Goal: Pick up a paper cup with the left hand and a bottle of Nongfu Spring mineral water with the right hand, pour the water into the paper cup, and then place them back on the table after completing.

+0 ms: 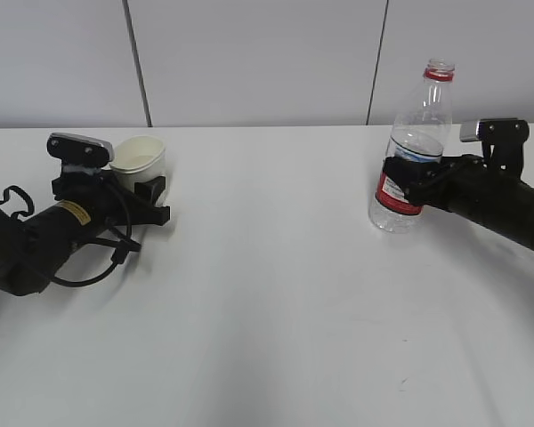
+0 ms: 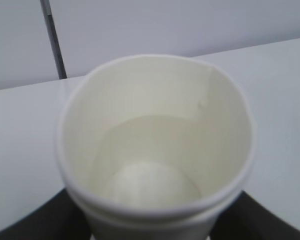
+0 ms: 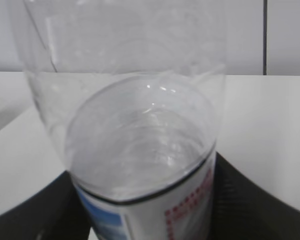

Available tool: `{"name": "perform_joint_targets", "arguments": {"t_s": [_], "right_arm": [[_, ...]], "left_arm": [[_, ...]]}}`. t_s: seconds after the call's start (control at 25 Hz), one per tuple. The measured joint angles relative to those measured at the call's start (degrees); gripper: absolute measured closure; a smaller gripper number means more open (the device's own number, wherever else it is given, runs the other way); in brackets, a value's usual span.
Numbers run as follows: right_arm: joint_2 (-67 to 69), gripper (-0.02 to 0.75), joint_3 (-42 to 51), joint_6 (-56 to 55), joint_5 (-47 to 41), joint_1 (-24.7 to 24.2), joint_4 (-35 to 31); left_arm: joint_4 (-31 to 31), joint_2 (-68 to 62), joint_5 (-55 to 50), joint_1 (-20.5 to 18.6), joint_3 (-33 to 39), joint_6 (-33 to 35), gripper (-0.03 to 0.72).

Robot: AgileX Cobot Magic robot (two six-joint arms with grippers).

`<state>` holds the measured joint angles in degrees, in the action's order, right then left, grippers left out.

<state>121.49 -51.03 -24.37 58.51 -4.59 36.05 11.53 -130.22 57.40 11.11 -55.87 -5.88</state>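
White paper cup (image 2: 155, 145) holding water sits gripped in left pincer (image 1: 151, 197).

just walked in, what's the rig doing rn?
Two-arm water-pouring setup. The left gripper is around a white paper cup, which already has some water in it per the left wrist view. The right gripper is clamped on an uncapped water bottle at its red label, upright. Both look to be standing on the white table, well apart. Nothing is being poured at this moment.
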Motion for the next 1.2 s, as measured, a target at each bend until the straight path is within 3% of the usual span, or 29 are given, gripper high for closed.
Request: {"name": "perform_joint_targets", "arguments": {"t_s": [0.8,1.2], "right_arm": [[0.0,0.300,0.0,0.0,0.0,0.0,-0.1],[0.0,0.300,0.0,0.0,0.0,0.0,-0.5]], "left_arm": [[0.0,0.0,-0.4,0.0,-0.1,0.0,0.288],[0.0,-0.1,-1.1,0.0,-0.1,0.0,0.223]]}}
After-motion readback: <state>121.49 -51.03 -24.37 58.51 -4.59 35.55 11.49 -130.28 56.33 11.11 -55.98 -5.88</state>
